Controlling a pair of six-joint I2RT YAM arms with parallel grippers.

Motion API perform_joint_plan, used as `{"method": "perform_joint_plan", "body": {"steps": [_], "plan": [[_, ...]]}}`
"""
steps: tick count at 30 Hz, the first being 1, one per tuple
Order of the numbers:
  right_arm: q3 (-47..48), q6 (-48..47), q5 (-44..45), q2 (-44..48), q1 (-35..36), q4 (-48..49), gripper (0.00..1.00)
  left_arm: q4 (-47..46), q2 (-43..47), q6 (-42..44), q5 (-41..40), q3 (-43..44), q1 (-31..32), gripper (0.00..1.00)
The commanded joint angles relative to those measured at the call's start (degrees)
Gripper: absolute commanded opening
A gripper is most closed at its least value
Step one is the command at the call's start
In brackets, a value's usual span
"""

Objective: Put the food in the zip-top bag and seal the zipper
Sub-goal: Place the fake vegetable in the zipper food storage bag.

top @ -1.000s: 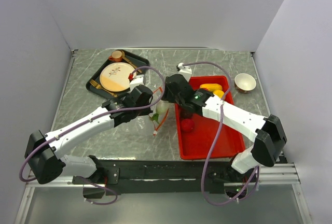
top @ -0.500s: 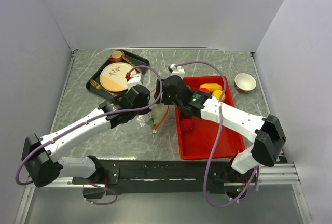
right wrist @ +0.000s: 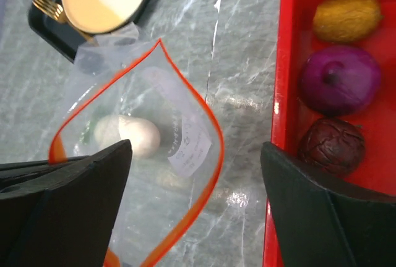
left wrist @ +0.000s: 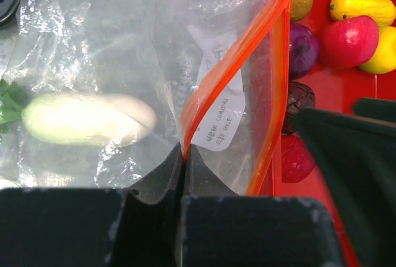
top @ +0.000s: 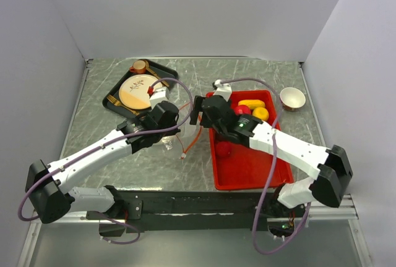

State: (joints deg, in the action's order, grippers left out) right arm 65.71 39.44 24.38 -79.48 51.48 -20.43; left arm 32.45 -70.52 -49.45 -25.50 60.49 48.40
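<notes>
Top external view: the two arms meet at mid-table (top: 111, 149), with the bag (top: 176, 137) between them, just left of the red tray (top: 247, 168).
Left gripper (left wrist: 184, 156): clenched on the zipper (left wrist: 204, 88). Its fingertips pinch one lip of the bag's mouth.
Right gripper (right wrist: 197, 149): released, jaws wide apart with nothing between them. It hangs over the bag's mouth, beside the tray's left wall.
Bag: clear and floppy, held up by its mouth in the left gripper. It bears a white label (right wrist: 189, 146).
Zipper: an orange strip. The two lips stand apart and form an open loop in the right wrist view.
Radish (left wrist: 86, 118): white with a green tip. It lies on its side inside the bag, away from the mouth, and is seen through the plastic.
Food in tray, far end: a purple piece (right wrist: 339, 80), a maroon piece (right wrist: 330, 145) and an olive-yellow piece (right wrist: 346, 16) sit along the left wall. A red fruit (left wrist: 348, 40) touches a yellow fruit (left wrist: 362, 7).
Food in tray, middle: a second red piece (top: 223, 149) lies near the left wall.
Plate (top: 137, 91): white and orange, on a black tray (top: 111, 101) at the far left.
Bowl (top: 292, 98): on the table, right of the red tray.
</notes>
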Motion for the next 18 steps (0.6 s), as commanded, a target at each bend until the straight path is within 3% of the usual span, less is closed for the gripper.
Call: {"method": "perform_joint_plan", "body": {"steps": [1, 10, 18], "plan": [[-0.32, 2.49, 0.33, 1.97, -1.12, -1.54, 0.82, 0.16, 1.26, -1.26, -2.01, -0.2, -0.15, 0.01], [3.89, 2.75, -6.19, -7.78, -2.0, -1.9, 0.75, 0.42, 0.74, -1.0, -1.84, 0.07, -0.15, 0.01], [9.96, -4.1, -8.82, -14.38, -5.43, -0.85, 0.74, 1.22, 1.44, -1.0, -2.1, -0.55, -0.15, 0.01]]}}
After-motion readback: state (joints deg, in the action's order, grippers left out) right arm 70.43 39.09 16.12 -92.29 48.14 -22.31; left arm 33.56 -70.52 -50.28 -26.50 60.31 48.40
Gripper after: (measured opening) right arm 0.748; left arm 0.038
